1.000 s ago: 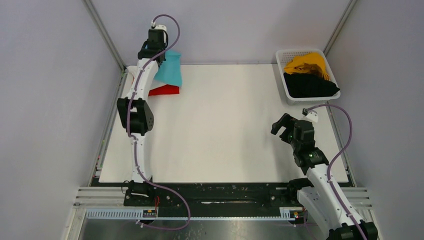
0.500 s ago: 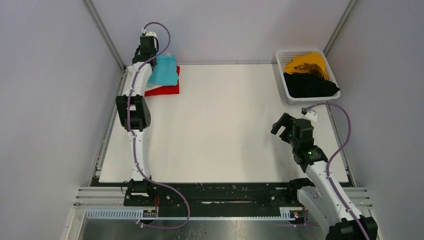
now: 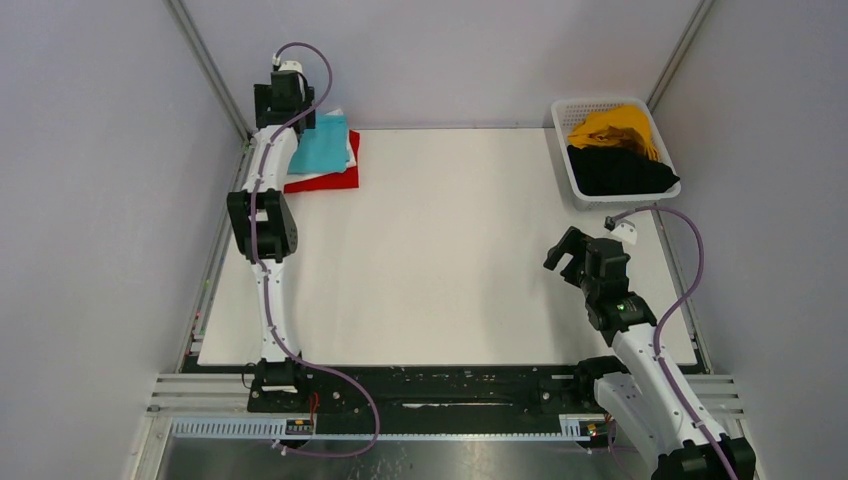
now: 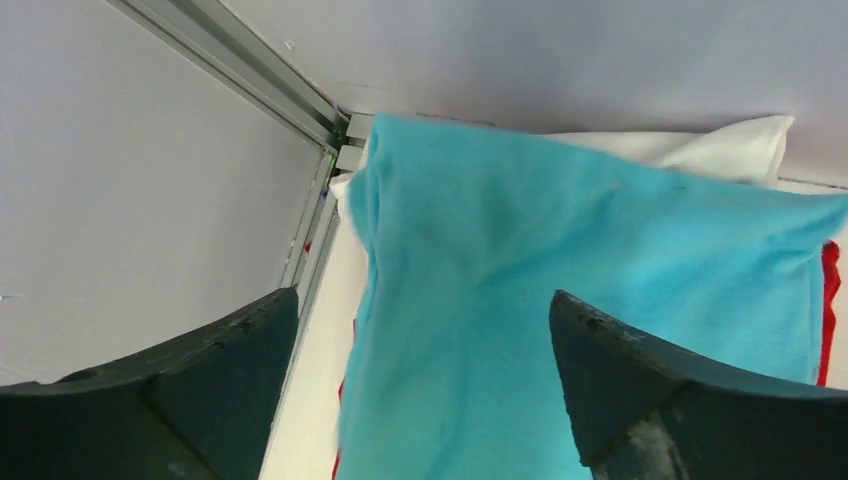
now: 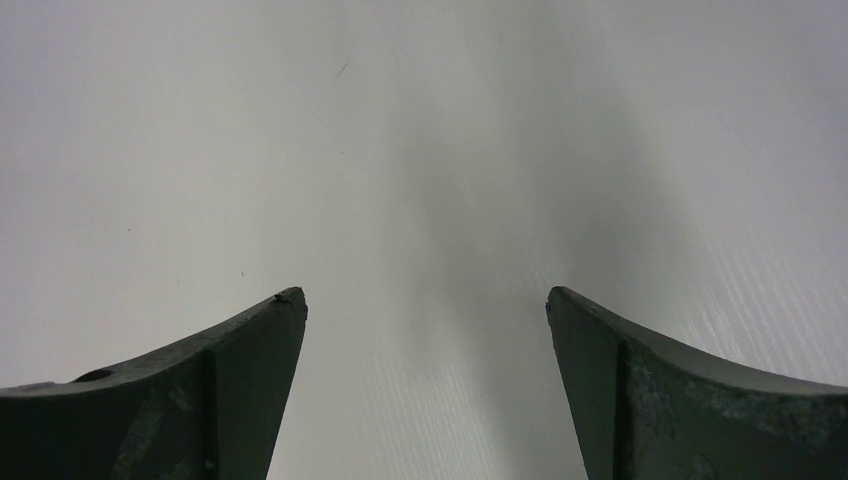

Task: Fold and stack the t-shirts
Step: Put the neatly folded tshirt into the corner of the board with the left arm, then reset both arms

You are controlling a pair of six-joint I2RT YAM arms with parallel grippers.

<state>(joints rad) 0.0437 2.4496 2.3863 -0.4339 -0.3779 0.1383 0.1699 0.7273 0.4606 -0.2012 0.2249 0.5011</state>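
Note:
A folded turquoise t-shirt [image 3: 322, 150] [image 4: 560, 230] is dropping onto a white t-shirt [image 4: 740, 145] and a red t-shirt [image 3: 330, 180] in the table's far left corner. My left gripper [image 3: 296, 122] [image 4: 421, 294] hovers over the turquoise one, open, its fingers on either side of the cloth with nothing pinched. A mustard yellow t-shirt [image 3: 610, 128] and a black t-shirt [image 3: 620, 170] lie crumpled in the white mesh basket [image 3: 563, 142]. My right gripper [image 3: 570, 260] [image 5: 424, 293] is open over bare table at the right.
The frame post [image 4: 250, 75] and the grey walls close in on the stack's corner. The basket stands at the far right edge of the white table [image 3: 450, 250].
My left gripper has opened and let go of the turquoise t-shirt, which hung from it and is still dropping onto the stack. The right arm has barely moved.

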